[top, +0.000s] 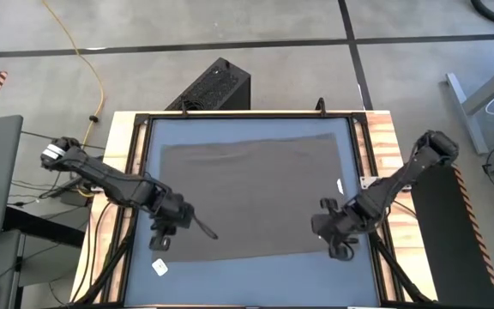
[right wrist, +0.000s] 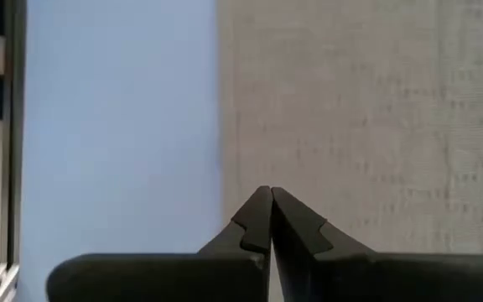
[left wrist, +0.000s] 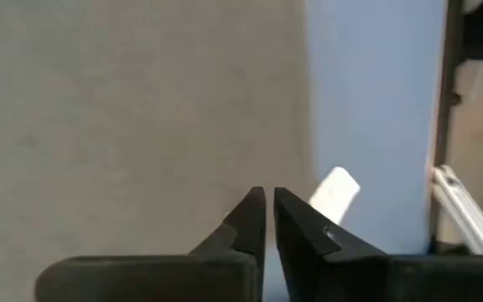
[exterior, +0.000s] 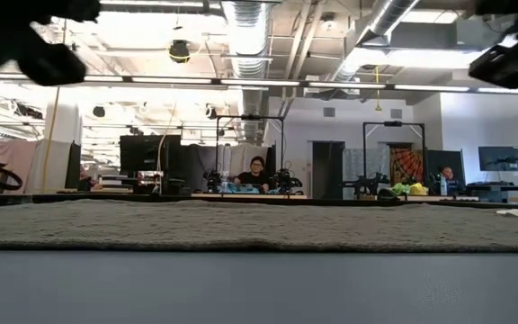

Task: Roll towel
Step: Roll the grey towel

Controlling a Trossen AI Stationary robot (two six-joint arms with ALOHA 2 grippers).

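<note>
The left pincer (left wrist: pixel 268 201) hangs over the towel's (top: pixel 247 197) near-left corner, tips all but together with a thin gap, holding nothing. The right pincer (right wrist: pixel 267 201) mirrors it at the near-right corner, tips seemingly touching (hard to tell from above). The towel lies flat on the blue surface (top: pixel 256 279), a white scrap (top: pixel 159 268) beside it. To roll well, both should part, pinch the near edge evenly, and turn together.

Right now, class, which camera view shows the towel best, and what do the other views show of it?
The high view: the whole towel lies flat and unrolled on the mat. The low view shows only its near edge as a strip. Each wrist view shows just one side edge beside the mat.
</note>
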